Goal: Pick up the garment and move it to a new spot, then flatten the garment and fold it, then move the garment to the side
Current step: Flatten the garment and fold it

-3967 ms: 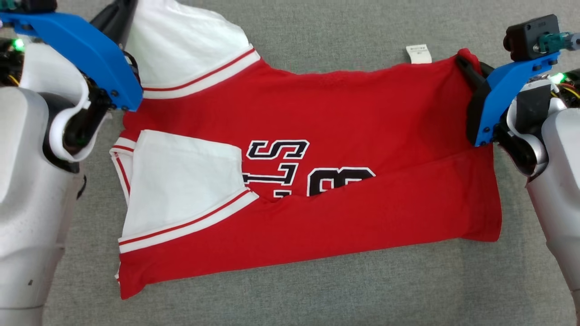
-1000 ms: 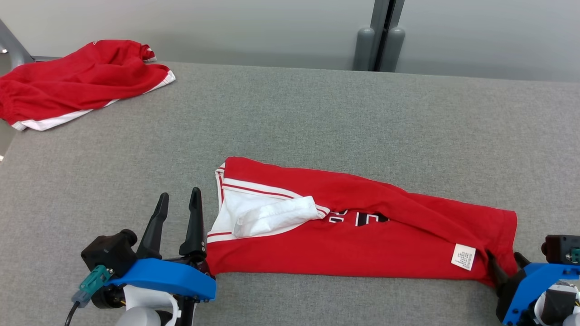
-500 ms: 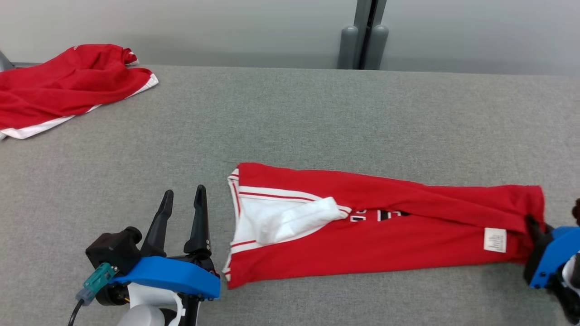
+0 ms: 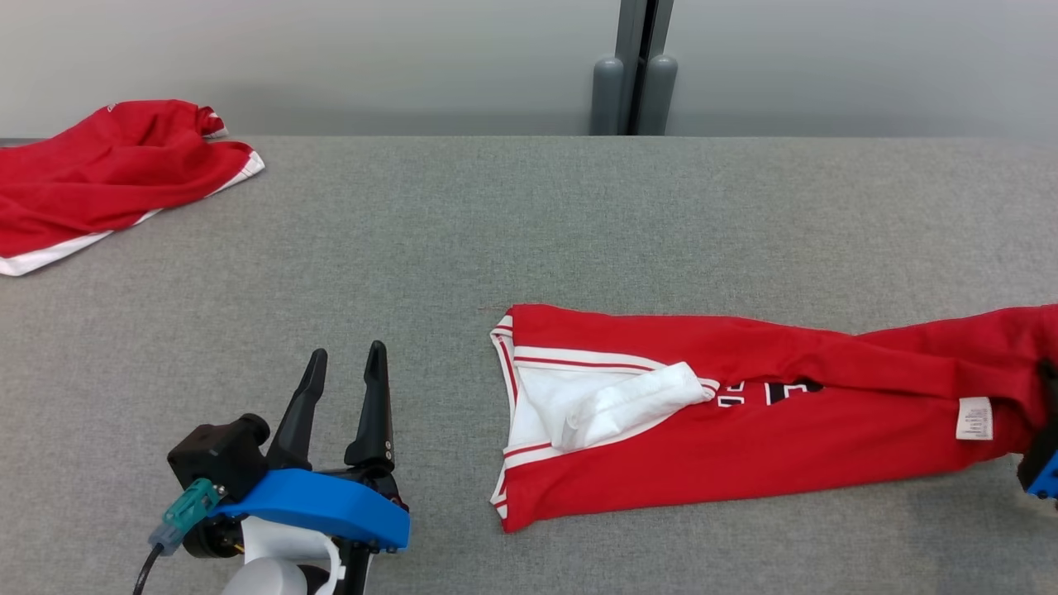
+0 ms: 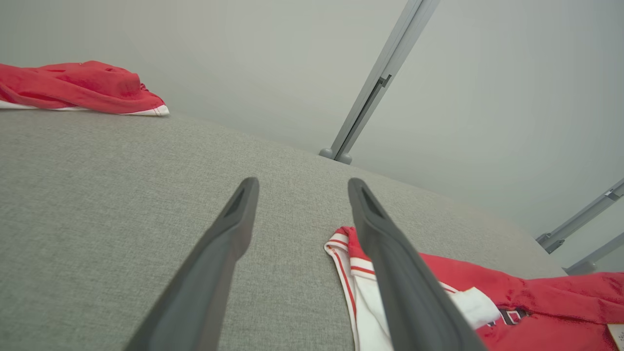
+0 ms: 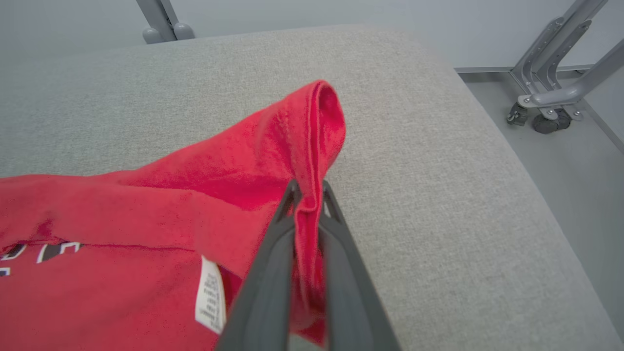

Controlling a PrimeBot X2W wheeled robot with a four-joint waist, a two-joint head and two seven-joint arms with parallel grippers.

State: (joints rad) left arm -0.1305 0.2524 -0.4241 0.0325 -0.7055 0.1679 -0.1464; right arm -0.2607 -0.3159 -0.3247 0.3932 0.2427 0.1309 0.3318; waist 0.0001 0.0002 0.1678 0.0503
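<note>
Right wrist view | right gripper (image 6: pixel 308 187) pinches hem of folded red-and-white fabric jersey (image 6: pixel 146 219) | left gripper (image 4: pixel 348 350) spread, left of jersey, apart.

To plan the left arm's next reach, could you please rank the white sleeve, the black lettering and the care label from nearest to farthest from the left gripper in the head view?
From the left gripper, all to its right on the garment:
1. white sleeve, near end
2. black lettering, mid-garment
3. care label, far end
</note>
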